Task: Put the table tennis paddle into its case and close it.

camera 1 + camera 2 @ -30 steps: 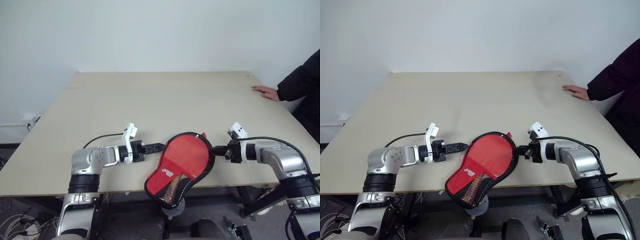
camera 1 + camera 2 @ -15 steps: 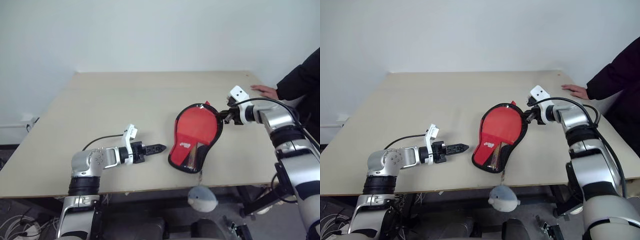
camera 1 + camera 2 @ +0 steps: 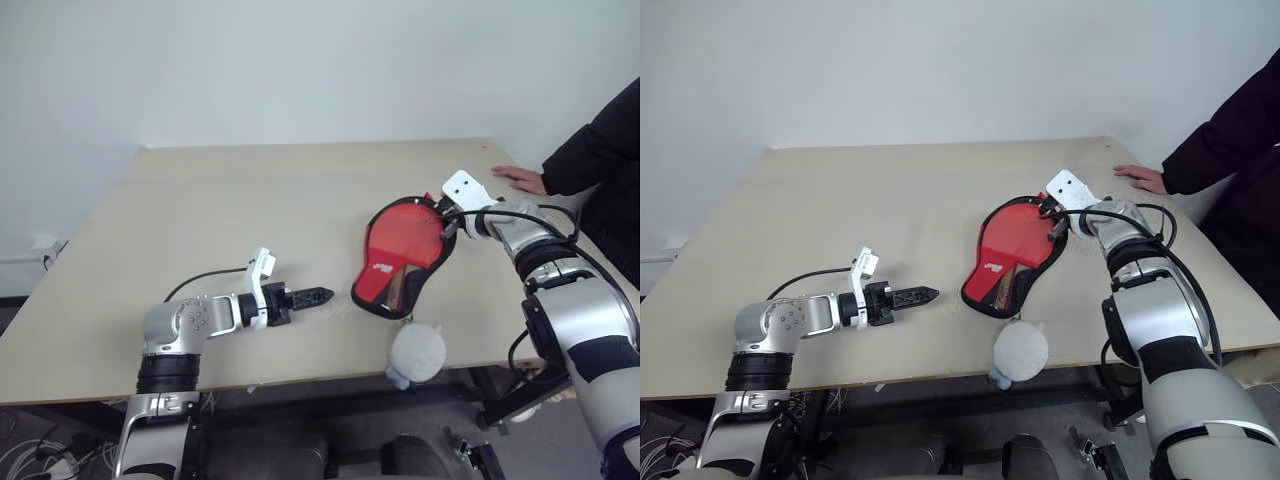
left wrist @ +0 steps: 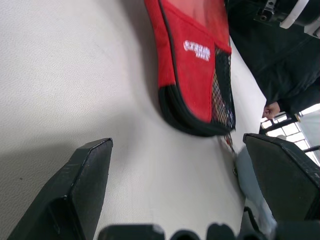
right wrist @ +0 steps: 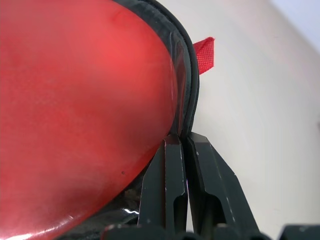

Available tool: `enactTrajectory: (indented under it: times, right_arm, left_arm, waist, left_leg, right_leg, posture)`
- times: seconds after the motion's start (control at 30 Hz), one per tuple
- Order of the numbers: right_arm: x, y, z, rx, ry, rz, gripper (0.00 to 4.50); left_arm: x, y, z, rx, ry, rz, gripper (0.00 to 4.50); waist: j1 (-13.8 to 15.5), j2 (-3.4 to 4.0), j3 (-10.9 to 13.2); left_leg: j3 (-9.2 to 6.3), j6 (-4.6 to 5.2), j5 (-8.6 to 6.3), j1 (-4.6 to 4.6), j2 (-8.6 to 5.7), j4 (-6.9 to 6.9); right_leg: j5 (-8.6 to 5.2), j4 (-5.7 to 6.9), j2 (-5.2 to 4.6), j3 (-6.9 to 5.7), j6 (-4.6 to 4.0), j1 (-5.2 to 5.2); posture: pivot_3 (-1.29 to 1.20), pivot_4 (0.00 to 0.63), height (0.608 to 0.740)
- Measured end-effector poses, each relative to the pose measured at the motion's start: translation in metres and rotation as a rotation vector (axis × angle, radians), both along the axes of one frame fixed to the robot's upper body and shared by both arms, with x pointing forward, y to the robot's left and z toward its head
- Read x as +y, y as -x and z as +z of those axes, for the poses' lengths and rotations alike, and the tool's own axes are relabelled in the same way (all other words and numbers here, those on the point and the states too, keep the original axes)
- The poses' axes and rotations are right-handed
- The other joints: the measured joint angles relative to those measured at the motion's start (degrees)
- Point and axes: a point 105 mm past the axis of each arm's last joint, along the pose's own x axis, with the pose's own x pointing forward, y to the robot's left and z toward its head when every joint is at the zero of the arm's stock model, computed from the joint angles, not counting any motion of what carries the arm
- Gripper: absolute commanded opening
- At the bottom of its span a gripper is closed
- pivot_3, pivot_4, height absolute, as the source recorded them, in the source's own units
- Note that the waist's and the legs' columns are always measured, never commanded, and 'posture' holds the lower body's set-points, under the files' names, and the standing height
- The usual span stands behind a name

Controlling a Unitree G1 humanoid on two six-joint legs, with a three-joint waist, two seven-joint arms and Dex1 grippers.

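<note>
Right gripper (image 5: pixel 182 150) pinches case (image 3: pixel 400 262) rim; case hangs below.

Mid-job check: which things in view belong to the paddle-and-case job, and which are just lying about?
Belongs to the job:
- case, pinched at its edge by the right gripper
- left gripper, open, apart from the case

Just there:
- grey plush ball hanging from the case
- a person's hand on the table
</note>
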Motion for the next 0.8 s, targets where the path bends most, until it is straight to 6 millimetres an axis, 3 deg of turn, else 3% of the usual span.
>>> enactTrajectory:
  times: [0.17,0.33,0.57,0.7,0.8]
  right_arm:
    - [0.006,-0.001,-0.006,-0.025,0.013,-0.012,0.03]
    - [0.01,0.0,-0.014,-0.019,-0.005,-0.018,1.14]
    - [0.01,0.0,-0.012,-0.022,-0.032,-0.02,3.13]
    - [0.014,-0.004,0.003,-0.044,-0.097,-0.013,4.2]
    - [0.019,-0.007,0.019,-0.075,-0.147,0.004,4.48]
  left_arm:
    - [-0.001,0.0,0.003,-0.008,0.004,-0.001,4.5]
    - [-0.002,0.0,0.003,-0.008,0.009,0.0,4.5]
    - [-0.002,0.0,0.003,-0.008,0.005,0.003,4.5]
    - [-0.002,-0.001,0.003,-0.012,0.003,0.005,4.5]
    - [-0.003,-0.002,0.005,-0.031,-0.001,0.005,4.5]
  waist:
    - [0.0,0.0,0.0]
    - [0.0,0.01,0.0]
    - [-0.8,0.02,0.0]
    - [-1.4,0.02,0.0]
    - [-1.6,0.02,0.0]
  left_leg:
    - [-0.03,-0.08,0.05,0.03,0.24,0.0]
    - [-0.03,-0.03,0.03,0.08,0.38,-0.04]
    - [-0.07,-0.06,0.08,0.12,0.39,-0.02]
    - [-0.07,-0.05,0.08,0.14,0.39,-0.01]
    - [-0.07,-0.06,0.08,0.2,0.42,-0.05]
  right_leg:
    - [0.12,0.0,0.26,0.01,-0.21,0.01]
    - [0.25,0.0,0.39,0.0,-0.42,-0.01]
    - [0.35,0.01,0.44,-0.05,-0.59,0.02]
    - [0.37,0.04,0.46,-0.03,-0.6,0.0]
    - [0.38,0.03,0.51,0.0,-0.61,0.0]
  posture:
    - [0.0,0.0,0.721]
    - [0.0,0.0,0.721]
    - [0.0,0.0,0.721]
    - [0.0,0.0,0.721]
    - [0.0,0.0,0.721]
